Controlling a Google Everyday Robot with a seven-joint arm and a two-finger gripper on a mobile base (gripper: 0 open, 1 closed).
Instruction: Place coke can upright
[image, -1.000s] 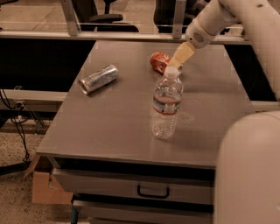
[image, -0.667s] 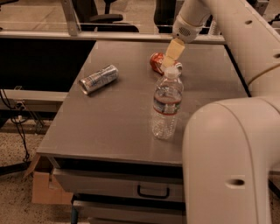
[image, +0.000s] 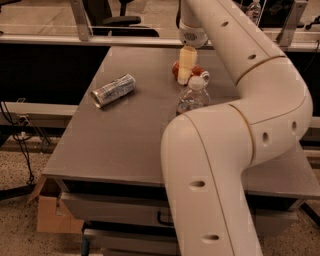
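The red-orange coke can (image: 196, 70) lies on its side at the far middle of the grey table (image: 125, 135), mostly hidden behind my gripper. My gripper (image: 185, 75) hangs from the white arm and points down right at the can, its pale fingers (image: 186, 62) in front of the can. A clear plastic water bottle (image: 193, 97) with a white cap stands just in front of the can, its lower part hidden by my arm.
A silver-and-blue can (image: 113, 90) lies on its side at the table's left. My big white arm (image: 220, 165) covers the right half of the table. A drawer front runs under the table's near edge. A cardboard box (image: 50, 215) sits on the floor at left.
My arm has swung left and closer to the camera, now covering the table's right side. The gripper has moved across from the can's right to over the can.
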